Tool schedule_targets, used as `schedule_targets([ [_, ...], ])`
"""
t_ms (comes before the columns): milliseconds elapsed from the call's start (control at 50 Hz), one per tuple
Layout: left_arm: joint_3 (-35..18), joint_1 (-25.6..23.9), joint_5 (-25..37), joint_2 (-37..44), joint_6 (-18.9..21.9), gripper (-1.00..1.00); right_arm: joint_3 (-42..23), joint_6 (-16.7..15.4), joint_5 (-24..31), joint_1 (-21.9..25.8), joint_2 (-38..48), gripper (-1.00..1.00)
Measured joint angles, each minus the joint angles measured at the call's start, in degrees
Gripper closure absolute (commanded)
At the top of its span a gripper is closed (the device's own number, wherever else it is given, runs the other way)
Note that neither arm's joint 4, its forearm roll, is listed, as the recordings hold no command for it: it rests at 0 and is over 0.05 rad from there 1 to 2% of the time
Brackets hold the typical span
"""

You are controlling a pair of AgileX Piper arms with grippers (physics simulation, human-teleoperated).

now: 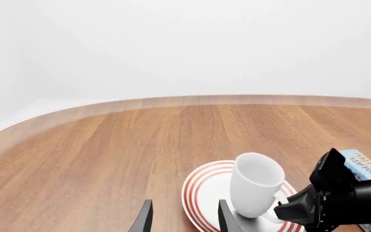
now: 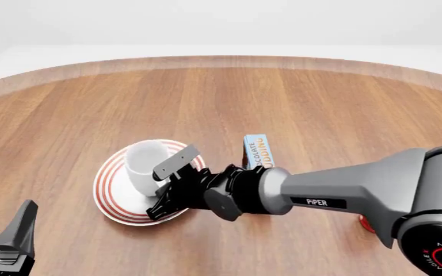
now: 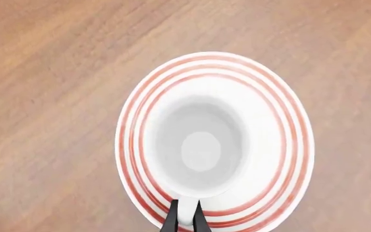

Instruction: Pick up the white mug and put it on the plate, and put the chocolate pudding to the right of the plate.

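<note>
Left view: two dark fingers (image 1: 145, 220) of the left gripper (image 1: 184, 217) stand apart at the bottom edge, holding nothing. Beyond, the mug (image 1: 255, 183) stands upright on the plate (image 1: 202, 191); the pudding (image 1: 366, 164) shows at right.

Front view: the right arm (image 2: 344, 192) reaches in from the right, lying low, its gripper (image 2: 163, 192) at the mug's handle side. The pudding's long axis runs up-frame.

Right view: narrow fingertips (image 3: 171, 221) pinch the mug's handle (image 3: 185, 212).
</note>
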Motion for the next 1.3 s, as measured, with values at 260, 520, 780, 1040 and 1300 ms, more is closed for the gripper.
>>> schedule_targets([
  [260, 0.0, 0.0, 0.0, 0.0, 0.0, -1.0, -0.5, 0.1, 0.5, 0.3, 0.4, -1.0],
  [520, 0.0, 0.0, 0.0, 0.0, 0.0, -1.0, -0.8, 0.8, 0.8, 0.5, 0.5, -1.0],
  [780, 0.0, 0.0, 0.0, 0.0, 0.0, -1.0, -1.0, 1.0, 0.9, 0.7, 0.2, -1.0],
  [1040, 0.0, 0.0, 0.0, 0.0, 0.0, -1.0, -0.1, 0.1, 0.8, 0.2, -1.9, -1.0],
  [1300, 0.0, 0.0, 0.0, 0.0, 0.0, -1.0, 1.8, -0.5, 0.5, -0.2, -4.9, -1.0],
])
